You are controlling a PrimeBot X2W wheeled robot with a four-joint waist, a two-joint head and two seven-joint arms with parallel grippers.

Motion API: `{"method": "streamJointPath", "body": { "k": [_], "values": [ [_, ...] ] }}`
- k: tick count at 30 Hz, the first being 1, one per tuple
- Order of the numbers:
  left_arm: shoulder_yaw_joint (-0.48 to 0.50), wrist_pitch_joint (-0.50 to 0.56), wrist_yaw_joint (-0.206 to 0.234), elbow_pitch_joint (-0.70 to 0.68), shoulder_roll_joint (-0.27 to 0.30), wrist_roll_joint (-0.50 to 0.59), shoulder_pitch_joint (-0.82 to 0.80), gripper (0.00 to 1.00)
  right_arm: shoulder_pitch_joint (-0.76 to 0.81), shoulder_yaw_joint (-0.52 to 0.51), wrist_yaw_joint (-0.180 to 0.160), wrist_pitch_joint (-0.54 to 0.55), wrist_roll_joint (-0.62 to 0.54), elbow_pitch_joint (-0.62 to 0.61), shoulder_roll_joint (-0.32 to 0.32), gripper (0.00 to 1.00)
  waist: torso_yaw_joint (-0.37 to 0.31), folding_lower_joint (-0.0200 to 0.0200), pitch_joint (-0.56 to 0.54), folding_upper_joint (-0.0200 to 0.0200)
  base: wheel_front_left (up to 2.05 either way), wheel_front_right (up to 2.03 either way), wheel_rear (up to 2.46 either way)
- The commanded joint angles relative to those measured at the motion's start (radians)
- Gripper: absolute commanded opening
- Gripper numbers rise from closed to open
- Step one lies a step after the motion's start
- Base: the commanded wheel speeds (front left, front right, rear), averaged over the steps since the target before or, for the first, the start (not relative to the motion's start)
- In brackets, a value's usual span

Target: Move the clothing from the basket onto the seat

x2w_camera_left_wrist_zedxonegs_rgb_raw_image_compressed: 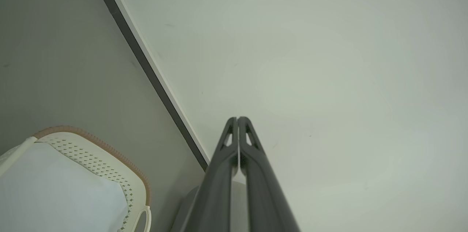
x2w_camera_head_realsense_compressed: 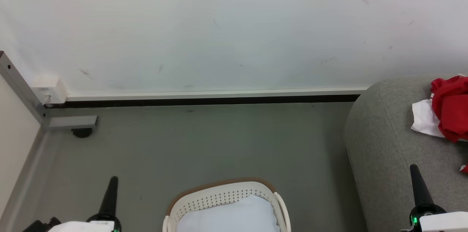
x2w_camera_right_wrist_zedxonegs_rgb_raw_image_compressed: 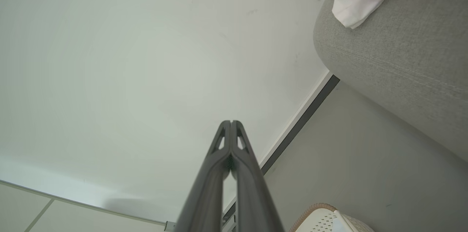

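The basket (x2w_camera_head_realsense_compressed: 219, 197) is perforated white plastic, smooth, with a ropey brown rim. Beside it, the seat (x2w_camera_head_realsense_compressed: 384, 144) is matt grey woven cloth, carrying soft red clothing (x2w_camera_head_realsense_compressed: 451, 104).

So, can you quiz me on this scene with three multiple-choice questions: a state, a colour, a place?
1. How are the left gripper and right gripper, each with two long dark fingers?
A. both wide open
B. each clamping something
C. both shut, empty

2. What colour is the rope-like rim of the oval white plastic laundry basket?
A. brown
B. blue
C. black

3. Where does the soft bright red garment with white sleeves lie?
A. inside that basket
B. on the large light grey fabric sofa
C. in the left gripper

Answers: 1 C, the fingers meet with nothing between; 2 A, a brown band edges it; 3 B, it rests on the sofa.
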Motion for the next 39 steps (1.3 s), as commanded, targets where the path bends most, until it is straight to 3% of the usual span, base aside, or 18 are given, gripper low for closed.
{"method": "streamJointPath", "body": {
  "k": [1,39],
  "values": [
    [0.007,0.007,0.001,-0.007,0.008,-0.027,-0.019,0.0,-0.017,0.005,-0.002,-0.007,0.037,-0.015,-0.015,0.0,0.002,-0.0001,0.0,0.0,0.0,0.0,0.0],
    [0.026,0.083,0.014,-0.006,0.01,-0.31,-0.08,0.0,-0.044,0.105,-0.002,-0.053,0.448,-0.073,-0.135,0.0,0.042,-0.0001,0.007,0.0,0.0,0.0,0.0]
  ]
}}
